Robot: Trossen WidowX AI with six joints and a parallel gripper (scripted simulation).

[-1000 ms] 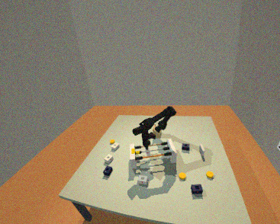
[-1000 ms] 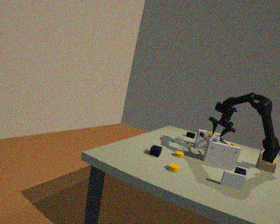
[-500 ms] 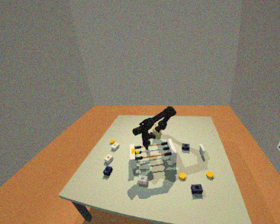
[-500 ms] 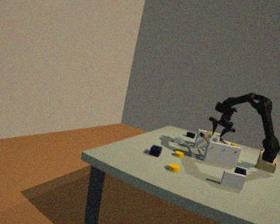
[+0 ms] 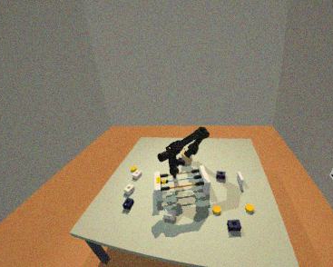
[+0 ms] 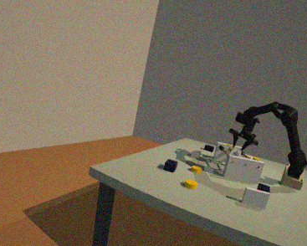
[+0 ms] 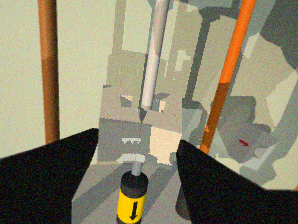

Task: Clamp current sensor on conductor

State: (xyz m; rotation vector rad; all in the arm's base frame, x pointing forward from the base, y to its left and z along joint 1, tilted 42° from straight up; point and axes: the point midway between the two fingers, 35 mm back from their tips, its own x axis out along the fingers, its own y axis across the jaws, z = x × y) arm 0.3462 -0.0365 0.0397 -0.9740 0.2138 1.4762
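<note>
My gripper (image 5: pixel 174 175) (image 6: pixel 238 151) (image 7: pixel 138 140) is shut on the pale grey split-core sensor (image 7: pixel 125 127). In the wrist view the sensor sits between the fingertips, over the grey conductor (image 7: pixel 158 40), which runs in at its far side and comes out at its near side. Pale marks show on the sensor, but I cannot read an arrow there. I cannot tell whether it is latched. Just below it, a yellow marker sleeve (image 7: pixel 131 204) on the same conductor has a black arrow pointing down the picture. The word LOAD is not visible.
A brown conductor (image 7: pixel 48 65) and an orange conductor (image 5: pixel 185 185) (image 7: pixel 232 57) run on either side. White end plates (image 5: pixel 157 194) (image 6: pixel 242 169) carry the conductors. Dark blocks (image 5: pixel 234 225) (image 6: pixel 171 166), yellow discs (image 5: pixel 217 210) (image 6: pixel 191 184) and an upright white plate (image 5: pixel 240 181) (image 6: pixel 256 197) stand around.
</note>
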